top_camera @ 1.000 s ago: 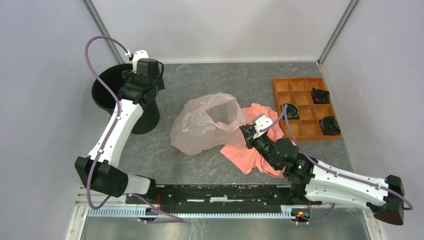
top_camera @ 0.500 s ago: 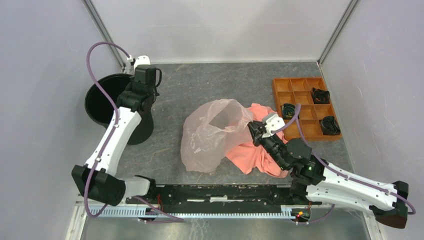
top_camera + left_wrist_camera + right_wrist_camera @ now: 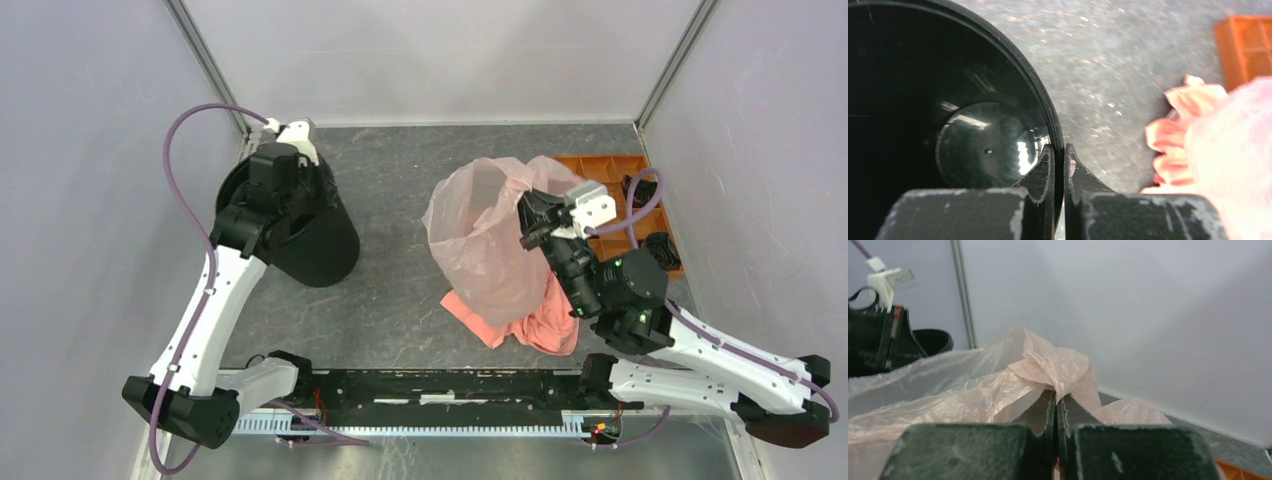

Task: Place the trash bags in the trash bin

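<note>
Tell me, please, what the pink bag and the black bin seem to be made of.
The trash bag looks like thin plastic film: translucent, crinkled, faintly shiny. The trash bin seems hard moulded plastic, glossy, with sharp highlights on its inner floor.

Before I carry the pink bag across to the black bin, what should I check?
1. Right end effector shut on the thin translucent pale pink plastic bag: ok.
2. Left end effector pinching the rim of the round black plastic bin: ok.
3. Visible bin interior empty: ok.
4. Bag free of the opaque coral-orange cloth beneath: cannot tell.
5. Bag above the bin mouth: not ok, they are apart.
</note>
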Controlling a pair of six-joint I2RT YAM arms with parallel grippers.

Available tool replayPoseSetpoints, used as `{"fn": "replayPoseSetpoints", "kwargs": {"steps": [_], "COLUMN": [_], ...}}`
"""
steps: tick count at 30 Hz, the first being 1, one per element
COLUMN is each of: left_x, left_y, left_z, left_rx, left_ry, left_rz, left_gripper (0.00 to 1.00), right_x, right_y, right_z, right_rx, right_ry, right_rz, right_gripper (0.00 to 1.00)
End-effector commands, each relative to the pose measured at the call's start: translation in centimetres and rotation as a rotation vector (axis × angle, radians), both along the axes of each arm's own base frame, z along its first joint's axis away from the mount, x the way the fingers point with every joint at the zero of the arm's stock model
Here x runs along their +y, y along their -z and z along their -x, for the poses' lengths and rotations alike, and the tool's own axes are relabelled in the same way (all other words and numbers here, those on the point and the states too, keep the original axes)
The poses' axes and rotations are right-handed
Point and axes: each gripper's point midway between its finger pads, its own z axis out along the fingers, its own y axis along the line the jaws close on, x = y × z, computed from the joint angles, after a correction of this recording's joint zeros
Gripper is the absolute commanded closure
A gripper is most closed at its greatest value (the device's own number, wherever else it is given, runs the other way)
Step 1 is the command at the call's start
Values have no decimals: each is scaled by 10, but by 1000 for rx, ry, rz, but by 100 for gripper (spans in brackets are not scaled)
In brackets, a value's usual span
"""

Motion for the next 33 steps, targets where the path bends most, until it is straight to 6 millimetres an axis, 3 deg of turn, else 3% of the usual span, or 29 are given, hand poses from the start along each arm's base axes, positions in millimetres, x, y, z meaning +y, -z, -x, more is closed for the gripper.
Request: {"fn": "replayPoseSetpoints", "kwargs": {"steps": [1,6,12,15,19,22,26,30,33], "left_x": [-71,-119,-135,-133,-113,-96,-51,8,28], "left_y": [2,13,14,2,-30,-57,-95,-111,-119], "left_z": [19,39,53,57,64,73,94,120,140], "left_rx": [28,57,83,58,-53,-166,-358,-518,-611], "left_ry": [217,303,355,365,317,292,159,-40,-58], "left_rz": [199,198,236,251,259,280,350,423,466], "left_gripper": [98,98,98,81,42,32,22,13,10], "right_x": [-5,-7,-7,-4,18,31,47,67,89], "right_y": [-29,-47,-67,-84,-119,-146,-182,-218,-245], "right_z": [-16,-27,-29,-30,-28,-25,-14,-1,-2], "right_rx": [1,20,15,8,-21,-10,45,66,131], "right_ry": [123,213,228,227,130,36,-152,-381,-490], "right_rz": [-5,-6,-53,-97,-208,-413,-755,-1030,-1154], "right_gripper": [99,99,99,99,99,99,99,99,99]}}
